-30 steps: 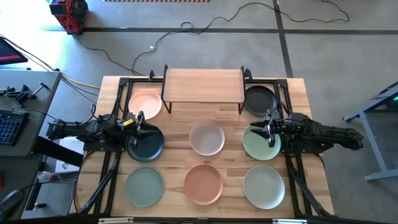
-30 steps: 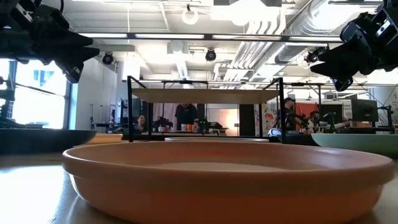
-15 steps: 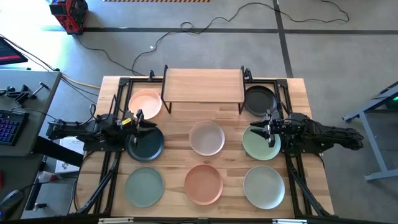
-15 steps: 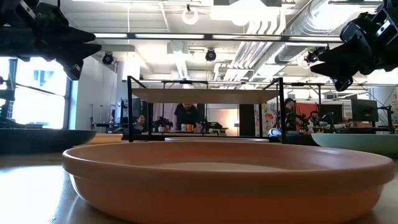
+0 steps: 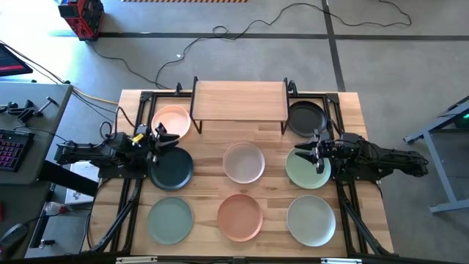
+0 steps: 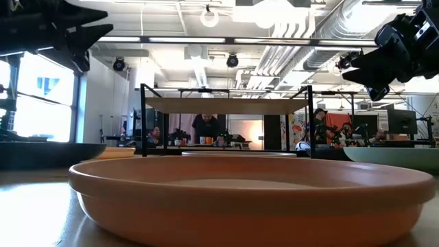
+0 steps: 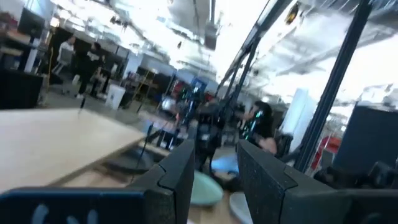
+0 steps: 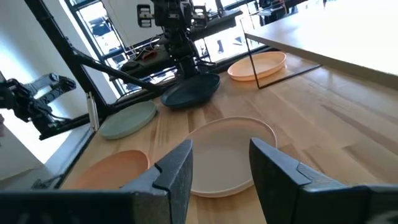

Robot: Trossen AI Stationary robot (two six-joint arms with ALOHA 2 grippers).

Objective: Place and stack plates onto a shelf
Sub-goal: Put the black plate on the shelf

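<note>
Several plates lie singly on the tabletop: peach (image 5: 171, 121), black (image 5: 305, 117), dark teal (image 5: 171, 169), whitish (image 5: 243, 162), pale green (image 5: 308, 169), sage green (image 5: 170, 218), terracotta (image 5: 239, 216) and a pale one (image 5: 311, 220). The shelf (image 5: 239, 100) stands at the far edge with nothing on its board. My left gripper (image 5: 159, 135) is open in the air between the peach and dark teal plates. My right gripper (image 5: 316, 155) is open above the pale green plate. In the low view both grippers hang well above the table.
Black frame rails run along the table's left and right sides under the arms. The terracotta plate (image 6: 247, 195) fills the near foreground of the low view. People stand in the room behind the shelf (image 6: 226, 104). Bare wood lies between the plate rows.
My left gripper has risen and drawn back a little toward the table's far left, from over the dark teal plate's far rim toward the peach plate. No plate has moved.
</note>
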